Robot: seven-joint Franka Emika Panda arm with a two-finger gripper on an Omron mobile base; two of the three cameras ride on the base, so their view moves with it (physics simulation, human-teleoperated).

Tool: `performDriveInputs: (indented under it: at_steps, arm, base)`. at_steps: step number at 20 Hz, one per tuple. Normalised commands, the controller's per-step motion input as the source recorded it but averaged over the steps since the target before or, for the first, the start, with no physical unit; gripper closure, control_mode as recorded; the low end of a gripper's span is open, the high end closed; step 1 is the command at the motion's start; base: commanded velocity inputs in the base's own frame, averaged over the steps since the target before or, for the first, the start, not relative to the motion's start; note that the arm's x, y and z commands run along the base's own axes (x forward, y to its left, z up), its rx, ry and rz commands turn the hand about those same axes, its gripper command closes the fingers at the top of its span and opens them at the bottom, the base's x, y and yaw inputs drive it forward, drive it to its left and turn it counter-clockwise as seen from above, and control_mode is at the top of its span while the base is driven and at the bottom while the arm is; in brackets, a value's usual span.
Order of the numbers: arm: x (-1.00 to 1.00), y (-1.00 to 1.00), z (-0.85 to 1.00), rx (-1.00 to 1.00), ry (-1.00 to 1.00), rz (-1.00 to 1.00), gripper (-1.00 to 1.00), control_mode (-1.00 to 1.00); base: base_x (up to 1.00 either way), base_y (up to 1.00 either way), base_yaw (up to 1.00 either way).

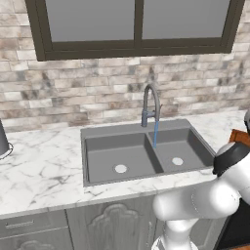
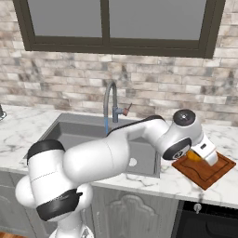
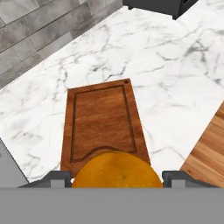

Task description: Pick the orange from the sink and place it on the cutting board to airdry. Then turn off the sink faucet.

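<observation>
I was in the placing step: my gripper (image 3: 117, 178) had the orange (image 3: 117, 171) clamped between its jaws, one finger on each side of the fruit, closed only as far as the orange allowed. In the hand view the orange sat low in front of me with the board (image 3: 104, 122) spread out beyond it on the marble tabletop (image 3: 175, 83). From the right base view my hand hung over the board (image 2: 207, 169), and a sliver of orange (image 2: 194, 156) showed under the wrist (whether it already touched the wood I could not tell).

The sink (image 1: 132, 158) had both basins free of fruit, and a thin blue stream ran from the faucet (image 1: 150, 105) into the right basin, so the water was not yet off.

As I judged it, the next move called for lowering straight down until the orange rested on the board's inner panel, well inside the raised border, then parting the jaws gently so it wouldn't roll. After that, I'd need to lift clear and swing back to the faucet's small side lever (image 2: 127, 108).
</observation>
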Motion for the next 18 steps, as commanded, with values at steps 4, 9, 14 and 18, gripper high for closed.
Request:
performDriveInputs:
  at_steps: [4,9,14,18]
  arm:
    - [0.00,0.00,-0.18,0.00,0.00,0.01,1.00,-1.00]
    - [0.00,0.00,-0.22,0.00,0.00,0.00,1.00,-1.00]
    - [0.00,0.00,-0.18,0.00,0.00,0.00,1.00,-1.00]
    - [0.00,0.00,-0.18,0.00,0.00,0.00,1.00,-1.00]
  base:
    - [0.00,0.00,0.00]
    - [0.00,0.00,0.00]
    - [0.00,0.00,0.00]
    - [0.00,0.00,0.00]
